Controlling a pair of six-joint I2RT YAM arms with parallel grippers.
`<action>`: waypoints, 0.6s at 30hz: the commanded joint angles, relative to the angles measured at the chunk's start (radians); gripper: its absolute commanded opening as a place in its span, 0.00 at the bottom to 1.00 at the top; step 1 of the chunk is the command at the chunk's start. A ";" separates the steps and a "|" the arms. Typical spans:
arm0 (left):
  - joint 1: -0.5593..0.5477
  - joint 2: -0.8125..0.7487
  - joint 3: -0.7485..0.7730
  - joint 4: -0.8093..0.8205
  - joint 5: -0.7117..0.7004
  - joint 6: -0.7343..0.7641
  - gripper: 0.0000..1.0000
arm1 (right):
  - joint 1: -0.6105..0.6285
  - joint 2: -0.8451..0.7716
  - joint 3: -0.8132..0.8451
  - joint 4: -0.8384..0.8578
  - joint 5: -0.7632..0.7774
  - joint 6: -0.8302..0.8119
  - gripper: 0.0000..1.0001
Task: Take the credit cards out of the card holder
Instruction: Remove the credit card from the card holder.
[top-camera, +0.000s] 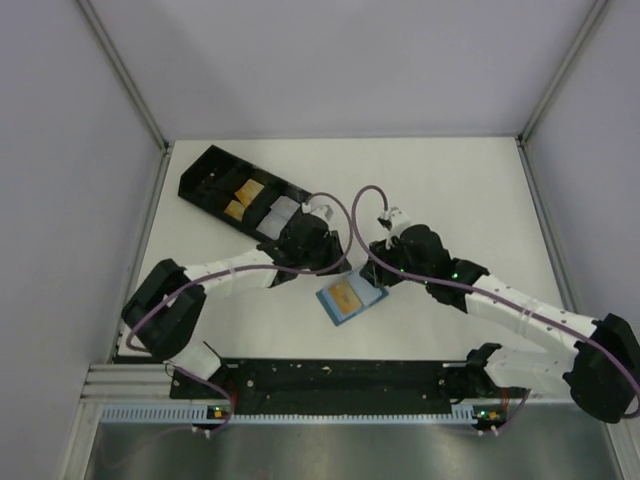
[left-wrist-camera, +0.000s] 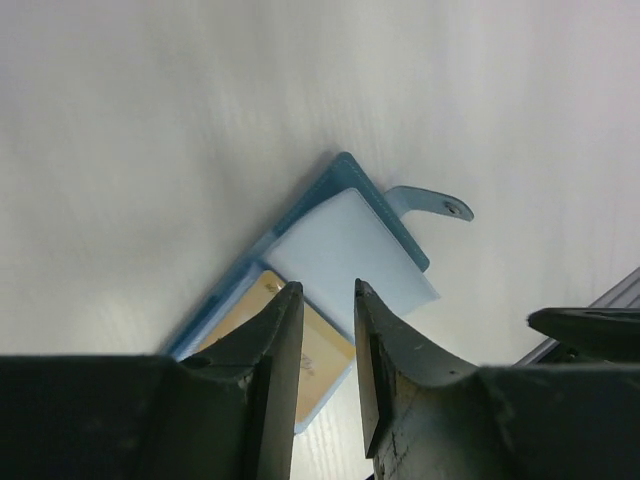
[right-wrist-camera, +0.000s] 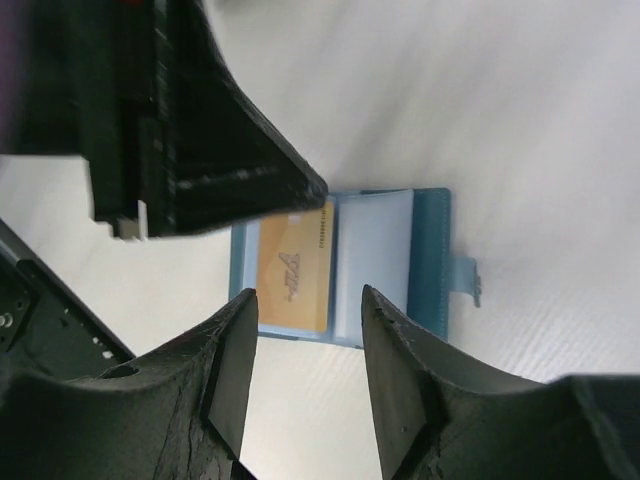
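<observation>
Blue card holder (top-camera: 352, 298) lies open and flat on the table (top-camera: 470, 190), between the two grippers. Its long axis runs diagonally from near-left to far-right. One gold card (right-wrist-camera: 293, 268) sits in the panel on the left arm's side. Left gripper (left-wrist-camera: 328, 295) hangs just above that panel, fingers narrowly parted, holding nothing. Right gripper (right-wrist-camera: 305, 300) is spread wider, also empty, and appears slightly farther from the card.
</observation>
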 joint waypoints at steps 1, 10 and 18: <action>0.043 -0.163 -0.069 -0.012 -0.058 0.040 0.32 | -0.037 0.081 0.012 0.118 -0.222 0.024 0.44; 0.043 -0.211 -0.231 0.023 0.013 0.008 0.29 | -0.097 0.313 -0.012 0.310 -0.346 0.130 0.34; 0.042 -0.145 -0.276 0.068 0.036 -0.023 0.24 | -0.117 0.420 -0.041 0.347 -0.338 0.153 0.33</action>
